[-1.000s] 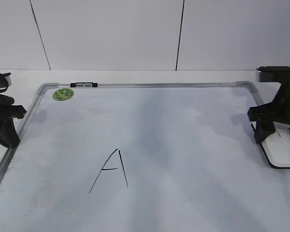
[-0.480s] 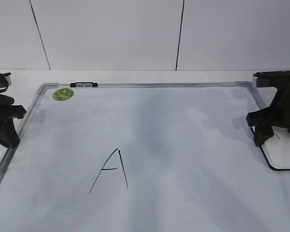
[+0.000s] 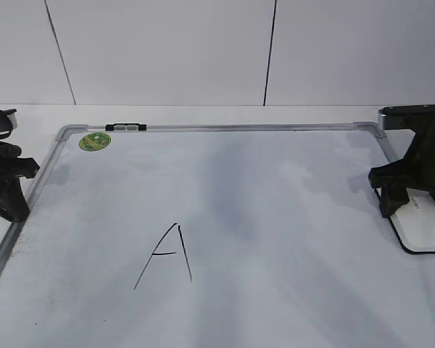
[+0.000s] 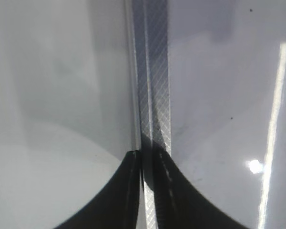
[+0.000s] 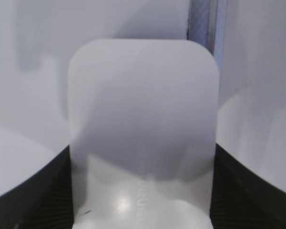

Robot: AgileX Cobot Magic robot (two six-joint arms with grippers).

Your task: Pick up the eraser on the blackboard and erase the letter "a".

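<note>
Right claw [image 3: 415,203] straddles the eraser [image 3: 423,226] at frame right.
Fingers flank its sides to clamp; grip unconfirmed; left claw [image 4: 148,160] clenched, parked.

eraser [image 3: 424,225] is a flat white block with rounded corners and a dark underside, lying flat at the right edge of the board [image 3: 275,217], a big white one with a silver frame; only mark showing on it is an angular black A [image 3: 167,255], lower left
</note>
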